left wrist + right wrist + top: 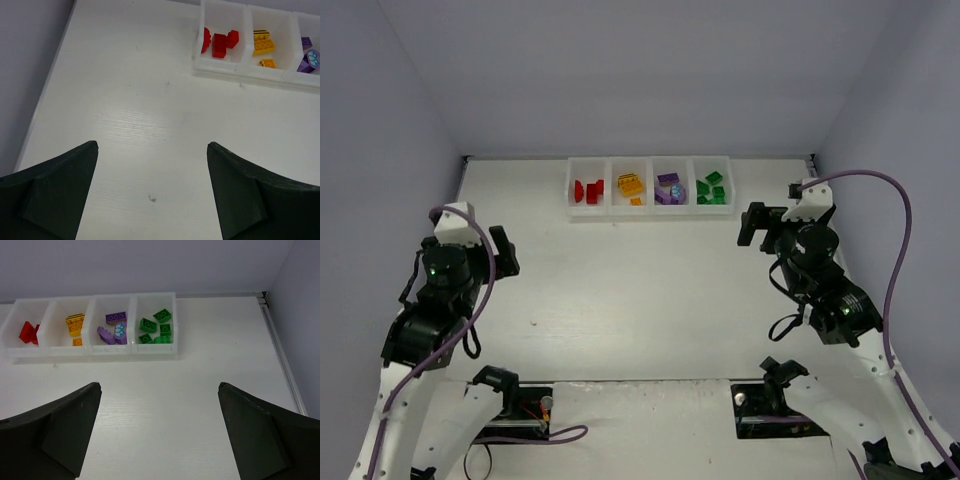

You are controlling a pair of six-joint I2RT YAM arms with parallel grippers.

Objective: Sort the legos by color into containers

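Note:
The row of four white containers (610, 208) stands at the back of the table. From left to right they hold red legos (588, 190), yellow-orange legos (631, 185), purple legos (669, 189) and green legos (711, 190). The right wrist view shows all four bins (175, 322) with red (27, 333), yellow-orange (74, 324), purple (114, 331) and green (156, 325) bricks. The left wrist view shows the red (223, 42) and yellow-orange (263, 45) bricks. My left gripper (503, 251) (152, 150) is open and empty at the left. My right gripper (752, 226) (159, 388) is open and empty at the right.
The white table (640, 300) is bounded by grey walls at the back and both sides. The arm bases with cables (520, 410) sit at the near edge. A purple cable (895, 215) loops over the right arm.

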